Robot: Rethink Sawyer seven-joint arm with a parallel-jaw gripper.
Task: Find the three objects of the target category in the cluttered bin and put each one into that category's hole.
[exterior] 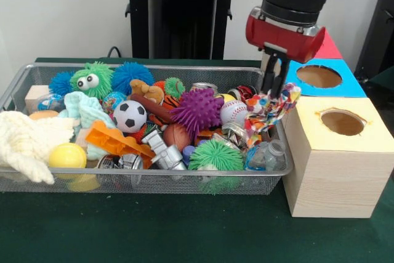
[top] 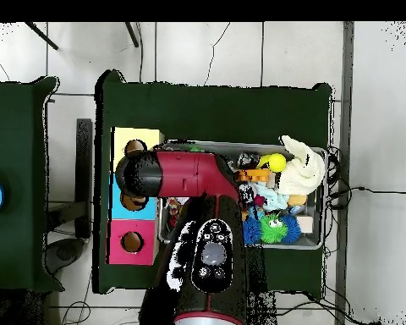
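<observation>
The silver wire mesh bin lies on the green table, packed with toys. It also shows in the overhead view. My gripper hangs over the bin's left end, shut on a multicoloured patterned fabric piece. The piece dangles just above the bin's rim, beside the yellow-topped wooden box. That box's round hole is open to the left of the gripper. In the overhead view the arm hides the gripper.
A blue-topped box and a red-topped box stand behind the yellow one, each with a hole. The bin holds a purple spiky ball, a soccer ball, a baseball, green fuzzy balls, a yellow ball and white knitwear.
</observation>
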